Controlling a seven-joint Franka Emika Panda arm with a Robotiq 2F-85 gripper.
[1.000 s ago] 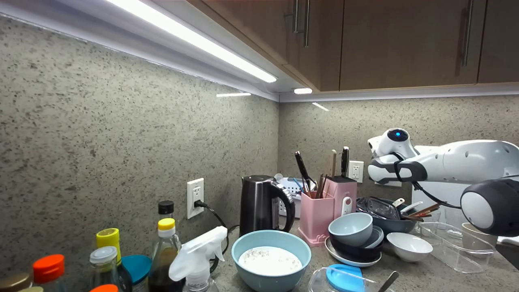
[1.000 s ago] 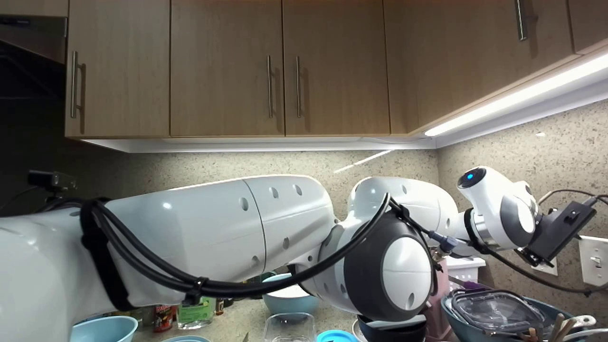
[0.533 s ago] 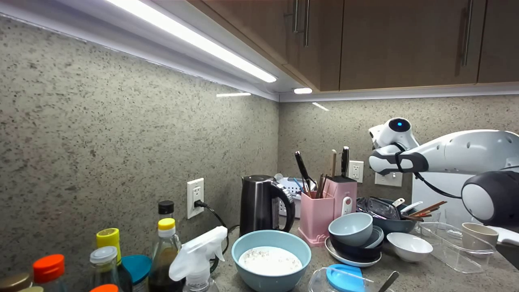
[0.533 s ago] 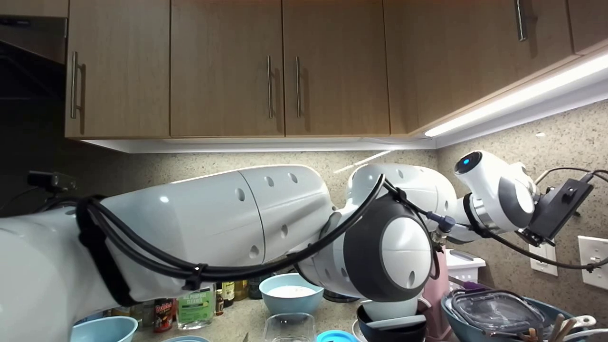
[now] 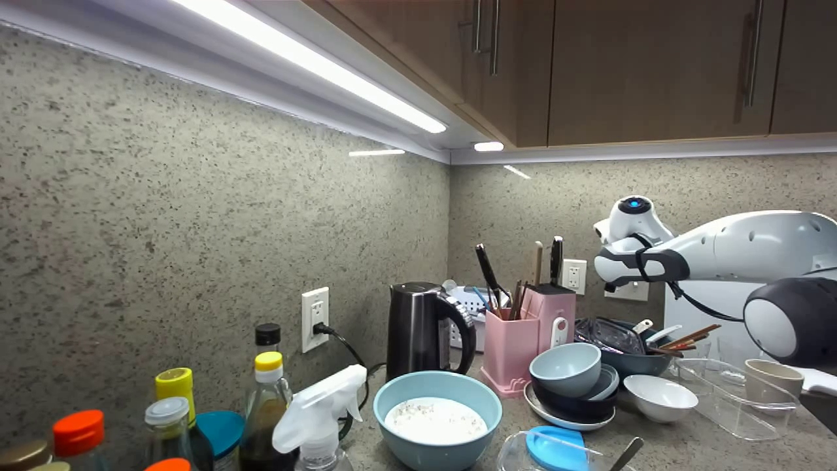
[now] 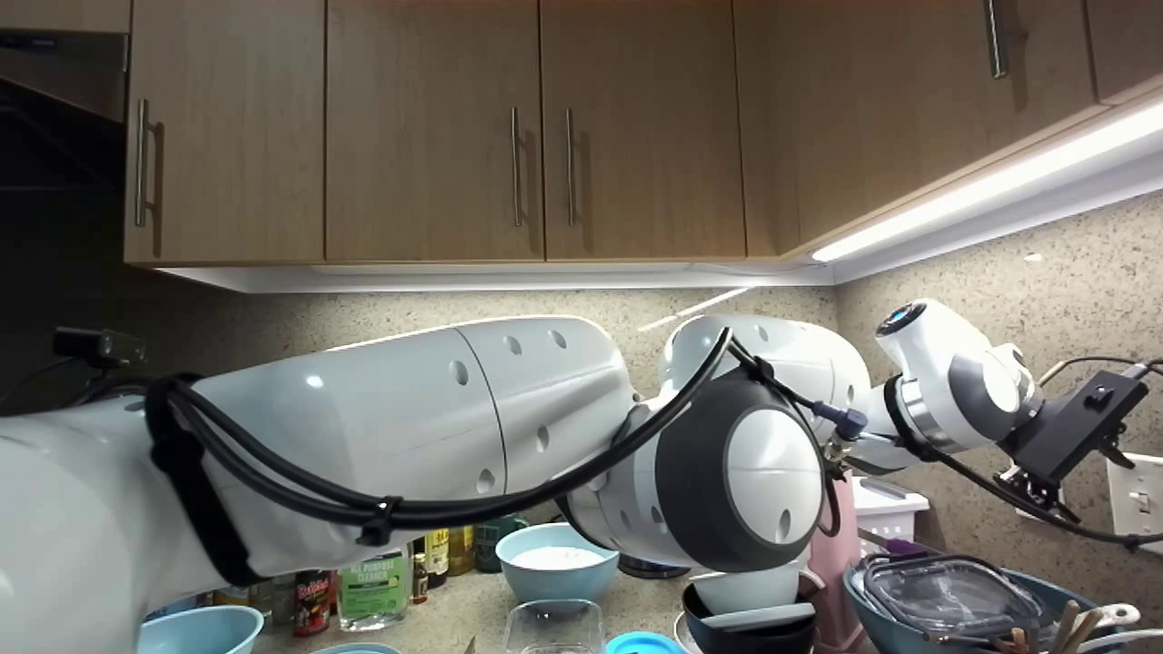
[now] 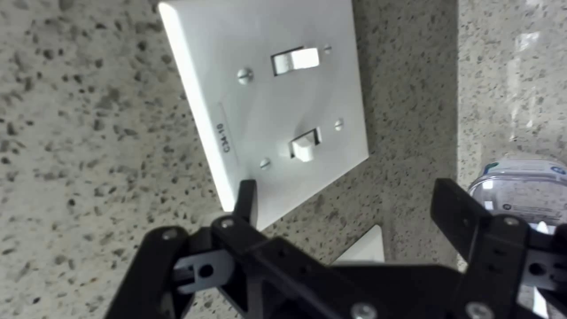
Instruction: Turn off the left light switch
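gripper [image 7: 347, 201]: spread wide, empty | switch plate [image 7: 266, 104]: two toggles [image 7: 304, 149] | fingertip [image 7: 247, 198] overlaps plate in wrist view, contact unclear

switch plate [image 7: 270, 104]: white | hand [image 7: 345, 195]: black | wall [image 5: 216, 216]: dark-speckled grey | knife block [image 5: 554, 309]: pink
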